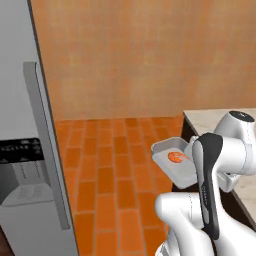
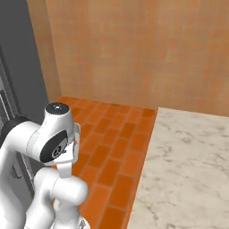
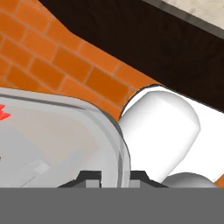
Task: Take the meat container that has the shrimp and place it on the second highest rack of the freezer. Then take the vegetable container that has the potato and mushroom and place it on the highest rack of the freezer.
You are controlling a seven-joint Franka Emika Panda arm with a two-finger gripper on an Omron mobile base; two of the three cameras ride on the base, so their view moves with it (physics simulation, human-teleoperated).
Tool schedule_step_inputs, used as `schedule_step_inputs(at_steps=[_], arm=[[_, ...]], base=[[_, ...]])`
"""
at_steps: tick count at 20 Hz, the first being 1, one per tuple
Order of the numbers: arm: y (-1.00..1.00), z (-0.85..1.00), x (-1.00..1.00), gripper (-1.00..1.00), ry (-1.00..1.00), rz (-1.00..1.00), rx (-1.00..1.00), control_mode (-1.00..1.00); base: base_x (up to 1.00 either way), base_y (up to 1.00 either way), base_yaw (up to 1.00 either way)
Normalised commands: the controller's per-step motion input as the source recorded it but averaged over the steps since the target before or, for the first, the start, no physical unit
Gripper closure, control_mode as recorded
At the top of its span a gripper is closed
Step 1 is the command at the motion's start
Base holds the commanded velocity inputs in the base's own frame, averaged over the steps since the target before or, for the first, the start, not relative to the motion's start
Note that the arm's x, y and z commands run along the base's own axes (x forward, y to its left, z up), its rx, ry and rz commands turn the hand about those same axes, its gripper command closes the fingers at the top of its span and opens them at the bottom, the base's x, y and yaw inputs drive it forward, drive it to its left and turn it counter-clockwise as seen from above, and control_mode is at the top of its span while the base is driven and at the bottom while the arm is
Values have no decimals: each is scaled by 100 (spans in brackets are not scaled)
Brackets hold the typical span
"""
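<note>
A clear, shallow meat container (image 1: 170,161) with an orange shrimp (image 1: 175,157) inside hangs tilted in the air above the brick floor, just left of the counter's corner. Its curved rim (image 3: 118,148) runs between the two dark fingertips (image 3: 89,176) in the hand view, so my gripper (image 3: 114,176) is shut on the container's edge. A bit of the red shrimp (image 3: 3,111) shows at the left border of that view. In the left base view the arm's own links cover the hand behind the container.
The grey fridge-freezer (image 1: 30,125) stands at the left with its dispenser door open, a long handle (image 1: 47,145) and a dispenser panel (image 1: 20,172). A marble counter (image 2: 188,161) is on the right. Orange brick floor (image 1: 115,165) lies between them.
</note>
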Motion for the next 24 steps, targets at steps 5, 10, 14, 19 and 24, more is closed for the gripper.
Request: schedule_step_inputs(at_steps=[5, 10, 14, 19, 24], arm=[[0, 0, 0, 100, 0, 0, 0, 100], [0, 0, 0, 100, 0, 0, 0, 100], [0, 0, 0, 100, 0, 0, 0, 100], [0, 0, 0, 100, 0, 0, 0, 100], [0, 0, 0, 100, 0, 0, 0, 100]], base=[[80, 0, 0], [64, 1, 2], [70, 0, 9], [61, 0, 12], [41, 0, 17]])
